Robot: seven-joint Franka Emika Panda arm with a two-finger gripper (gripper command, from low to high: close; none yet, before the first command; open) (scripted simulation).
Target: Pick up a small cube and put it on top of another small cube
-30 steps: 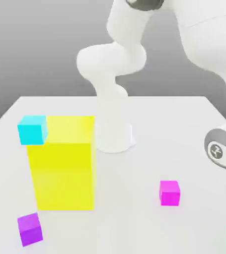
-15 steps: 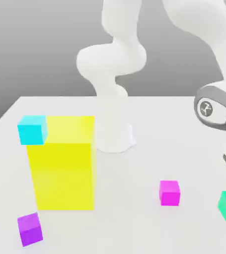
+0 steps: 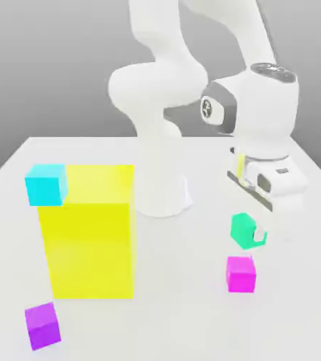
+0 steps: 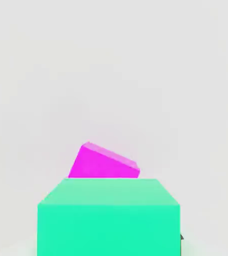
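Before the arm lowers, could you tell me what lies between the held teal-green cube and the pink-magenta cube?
Nothing: in the exterior view the teal-green cube, in the gripper, hangs just above the pink-magenta cube with a bare gap between them.

Cyan cube (image 3: 46,184) touching yellow block (image 3: 89,233); purple cube (image 3: 42,326) apart

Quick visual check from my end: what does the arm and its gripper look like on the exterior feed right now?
The arm is smooth, glossy white with rounded, bulging links. The wrist joint has a dark grey ring around a round cap bearing a small mark. Below it sits a boxy white hand with grey recesses and a yellow-green strip. No cables show.
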